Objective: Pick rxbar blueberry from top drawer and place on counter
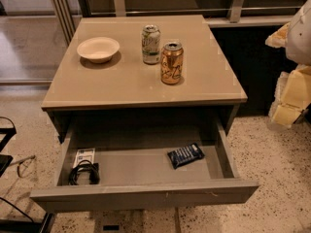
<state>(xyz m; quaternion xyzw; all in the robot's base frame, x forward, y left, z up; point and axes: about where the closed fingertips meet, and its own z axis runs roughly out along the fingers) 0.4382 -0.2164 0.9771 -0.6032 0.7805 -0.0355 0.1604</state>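
Gripper [290, 100] noted at the right edge of view, off the counter's right side and well apart from the bar; it is set wide open. Below it and to its left, the top drawer [146, 194] stands pulled out. Inside, farthest from the gripper, lie a black coiled cable [83, 173] and a white card [84, 156]. Nearer the gripper lies the rxbar blueberry [185, 155], flat on the drawer floor, askew, touching nothing. We judge it light and thin, with a slick wrapper; take it across the short width at mid-length. Beyond, the counter [121, 89] carries an orange can [172, 62], a green-white can [151, 44] and a bowl [98, 49].
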